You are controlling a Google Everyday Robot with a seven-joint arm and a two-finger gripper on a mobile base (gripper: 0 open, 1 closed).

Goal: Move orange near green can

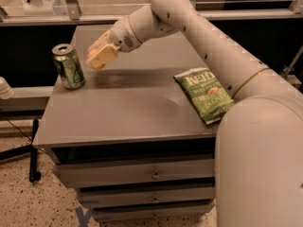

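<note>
The green can [69, 66] stands upright at the left edge of the grey cabinet top [128, 117]. My gripper [100, 56] hangs just above the top, a short way right of the can and not touching it. Its pale fingers [105, 54] are closed around the orange [95, 65], which shows only as orange slivers at the fingers' edges. My arm reaches in from the right across the back of the cabinet.
A flat green chip bag [204, 94] lies on the right side of the cabinet top. Drawers [154, 175] run down the cabinet's front. A rail and glass partition [71, 4] stand behind. A black stand base [33, 150] sits on the floor at left.
</note>
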